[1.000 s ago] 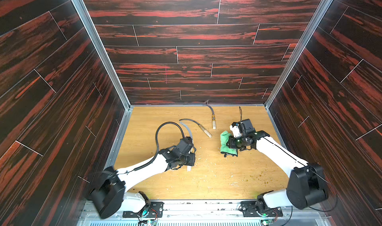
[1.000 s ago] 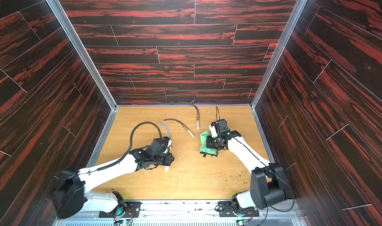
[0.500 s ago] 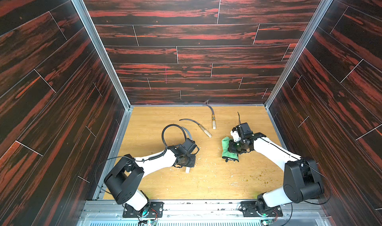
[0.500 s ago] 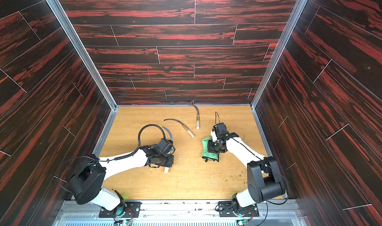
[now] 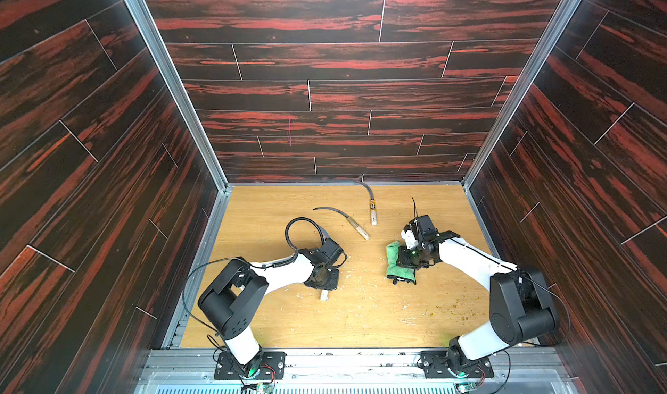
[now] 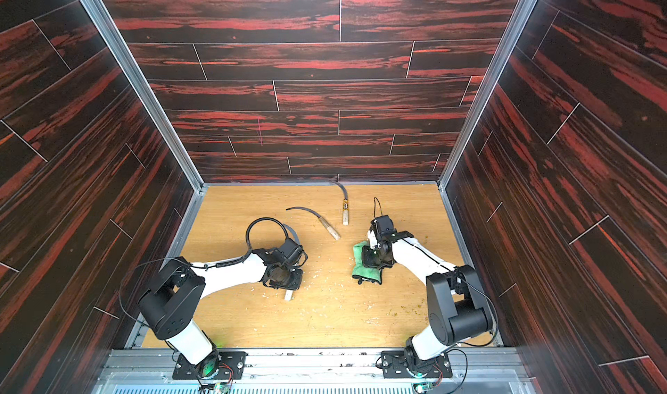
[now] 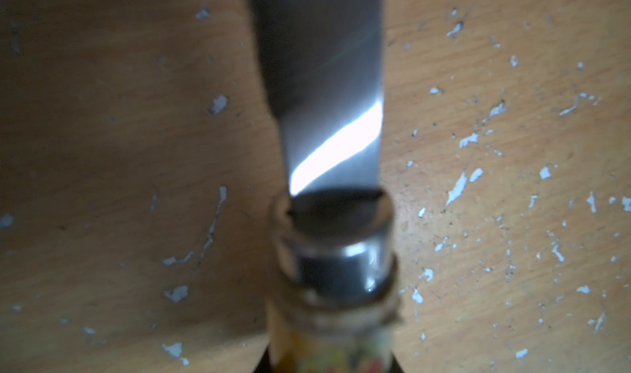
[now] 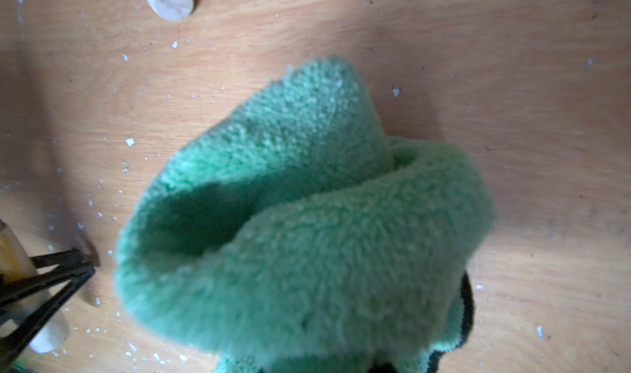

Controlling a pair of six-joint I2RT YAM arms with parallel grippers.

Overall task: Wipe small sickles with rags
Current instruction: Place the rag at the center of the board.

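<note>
Walls (image 5: 343, 67) of dark, red-streaked planks are being shown boxing in the whole scene. A pale wooden table (image 5: 361, 320) is being framed by them across the lower middle of both top views. The left arm (image 5: 281, 271) is being reached in from the lower left of the frame and the right arm (image 5: 469, 262) from the lower right, so both are being pointed at the table's middle. A black ribbed cable (image 5: 299, 222) is being looped just above the left arm's wrist.

The rag (image 5: 393, 260), green and fluffy with dark edging, is being shown bunched on the table right of centre. It's being partly covered by the right gripper (image 5: 406, 262), held directly on top of it. The fingers are being hidden, but the rag is being pinched between them. In the right wrist view the rag (image 8: 307, 217) is being shown as a crumpled heap.

The held sickle (image 7: 324, 98) is being pinched by its handle in the left gripper (image 5: 325, 284), jaws pressed together on it, left of centre. The middle sickle (image 5: 348, 219) is being shown flat just above centre. The far sickle (image 5: 371, 208) is being shown near it at upper centre, blade toward the back wall. White flecks (image 5: 361, 276) are being shown scattered between the grippers.
</note>
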